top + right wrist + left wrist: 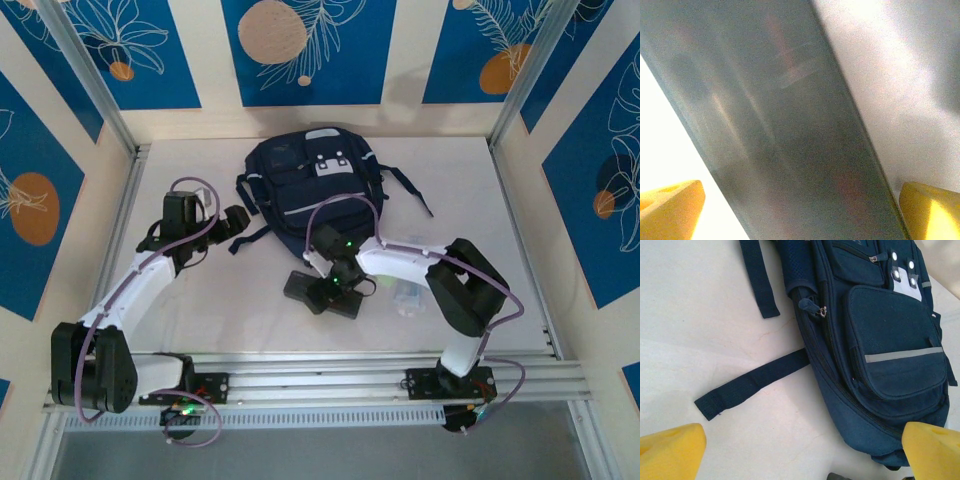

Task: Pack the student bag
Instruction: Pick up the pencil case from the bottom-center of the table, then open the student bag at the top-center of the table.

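Two arms reach over the white counter (200, 300). The student bag (310, 185) lies flat at the middle of the far edge, front pockets up, with straps spread on the counter on both sides of it. The left fingers (670, 450) are apart, close to the bag's side that faces the left edge. The right fingers (930, 210) are also apart, low over a dark flat slab (305, 290) near the counter's middle.

Robot lab cell — aluminium rails (330, 372), (blue-printed) wall panels (340, 60).
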Controlling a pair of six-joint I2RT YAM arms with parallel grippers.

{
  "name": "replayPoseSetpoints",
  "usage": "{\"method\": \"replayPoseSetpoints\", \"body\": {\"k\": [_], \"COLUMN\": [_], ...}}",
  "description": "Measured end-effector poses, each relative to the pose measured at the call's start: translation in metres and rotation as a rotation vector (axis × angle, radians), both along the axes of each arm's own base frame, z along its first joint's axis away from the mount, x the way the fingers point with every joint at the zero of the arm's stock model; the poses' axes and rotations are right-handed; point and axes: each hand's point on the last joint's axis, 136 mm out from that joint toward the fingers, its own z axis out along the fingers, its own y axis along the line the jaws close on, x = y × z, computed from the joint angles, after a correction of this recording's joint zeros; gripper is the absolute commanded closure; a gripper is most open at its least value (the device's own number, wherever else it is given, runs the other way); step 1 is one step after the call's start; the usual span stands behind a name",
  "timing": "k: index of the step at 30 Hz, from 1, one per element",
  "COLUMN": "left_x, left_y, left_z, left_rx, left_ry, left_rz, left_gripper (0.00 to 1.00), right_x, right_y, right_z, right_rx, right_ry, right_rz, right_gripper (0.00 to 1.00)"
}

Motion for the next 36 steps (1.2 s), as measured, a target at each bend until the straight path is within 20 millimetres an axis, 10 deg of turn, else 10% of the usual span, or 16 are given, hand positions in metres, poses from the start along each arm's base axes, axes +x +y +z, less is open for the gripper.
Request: {"method": "replayPoseSetpoints", "body": {"k": [9, 21, 30, 36], "left_x": [0.002, 0.004, 0.024, 0.045], "left_y": [-0.004, -0.011, -0.051, -0.099], "left_z": [0.004, 0.007, 0.027, 0.028], "left_rx": [-0.034, -0.022, 0.147, 0.255], "left_ry": [-0.009, -0.019, -0.106, -0.160], "left_rz": [-0.002, -0.058, -0.214, -0.368], "left_gripper": [0.00, 0.17, 0.22, 0.23], "right_x": [-0.022, -0.011, 0.025, 0.076], "right_y": [0.015, 0.025, 0.009, -0.051], "right_z": [-0.005, -0.005, 0.082, 0.126], "right_rx": [-0.086, -0.043, 0.311, 0.476], "right_ry": [-0.073, -0.115, -0.060, -0.085], "right_rz": [0.044, -0.001, -0.227, -0.527], "right_gripper": [0.04, 0.43, 0.56, 0.56]}}
